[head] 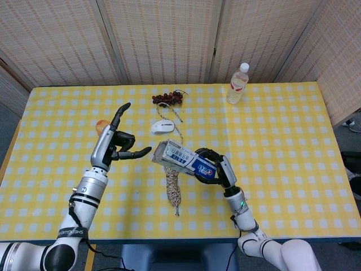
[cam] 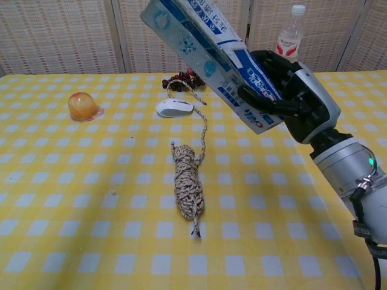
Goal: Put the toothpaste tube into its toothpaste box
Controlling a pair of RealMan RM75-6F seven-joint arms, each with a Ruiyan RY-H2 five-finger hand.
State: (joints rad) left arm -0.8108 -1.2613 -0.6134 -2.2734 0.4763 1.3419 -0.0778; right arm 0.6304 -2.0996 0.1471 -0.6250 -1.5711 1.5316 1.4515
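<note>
The blue and white toothpaste box is held up off the table, tilted, in my right hand, which grips its lower end. The box's upper end points up and to the left. No tube shows outside the box in either view. My left hand hovers to the left of the box, apart from it, fingers spread and holding nothing. The chest view does not show the left hand.
A coil of speckled rope lies below the box. A white mouse, dark grapes, a jelly cup and a water bottle stand farther back.
</note>
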